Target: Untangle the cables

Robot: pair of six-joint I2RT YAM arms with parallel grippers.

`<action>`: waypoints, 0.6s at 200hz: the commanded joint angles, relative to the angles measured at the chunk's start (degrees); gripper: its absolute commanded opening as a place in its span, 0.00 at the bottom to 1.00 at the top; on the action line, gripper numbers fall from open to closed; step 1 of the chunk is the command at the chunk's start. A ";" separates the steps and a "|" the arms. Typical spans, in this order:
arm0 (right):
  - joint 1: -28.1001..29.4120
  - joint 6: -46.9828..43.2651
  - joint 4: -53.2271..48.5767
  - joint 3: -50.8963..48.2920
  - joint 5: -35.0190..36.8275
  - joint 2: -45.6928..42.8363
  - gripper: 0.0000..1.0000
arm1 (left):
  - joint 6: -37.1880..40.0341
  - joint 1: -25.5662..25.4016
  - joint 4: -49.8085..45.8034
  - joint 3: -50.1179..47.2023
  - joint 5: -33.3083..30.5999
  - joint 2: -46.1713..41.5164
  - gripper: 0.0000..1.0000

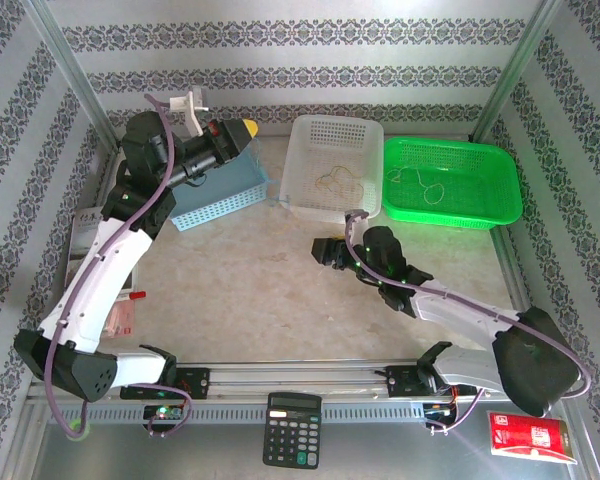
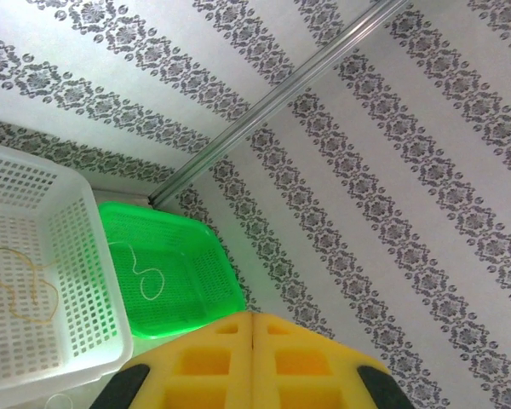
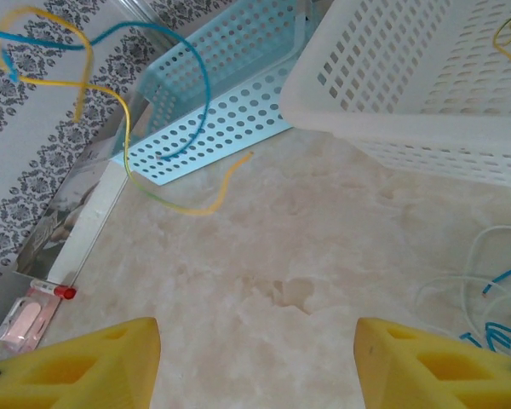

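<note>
Lining the far surface [image 1: 250, 300]: three baskets, blue basket [image 1: 225, 195], white basket [image 1: 302, 150], green basket [image 1: 508, 190]. One calculator [image 1: 292, 430] at the near edge. Cables [image 1: 336, 180]: one yellowish-tan in the white basket, one whitish strand [image 1: 420, 185] in the green, blue and yellow wires [image 3: 125, 128] hanging before the blue. Left end effector [image 1: 250, 130] raised, level, clenched, pads [image 2: 204, 362] meeting. Right end effector [image 3: 255, 341] low over the surface, released, fingers [image 3: 102, 362] spread.

You're working on a matt, stone-patterned surface [image 1: 260, 300] with three baskets of smooth perforated plastic: the white basket [image 1: 310, 135] faintly translucent, the green basket [image 1: 500, 190] glossy, the blue basket [image 1: 230, 195] duller. The cables [image 3: 126, 136] look like thin, smooth plastic-sheathed wire. Your right end effector [image 3: 255, 358] has matt yellow plastic pads [image 3: 94, 366].
</note>
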 commanded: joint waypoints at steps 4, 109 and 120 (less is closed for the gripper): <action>0.07 1.55 2.72 1.94 -1.66 2.48 0.62 | -2.66 0.58 6.02 -1.00 1.16 -0.63 0.00; 1.55 5.85 10.86 6.66 -3.49 12.91 0.62 | -5.83 -1.31 10.25 -2.89 1.26 -0.46 0.00; 2.00 6.47 11.62 7.19 -3.59 13.57 0.61 | -5.74 -1.31 10.26 -2.76 1.17 -0.45 0.00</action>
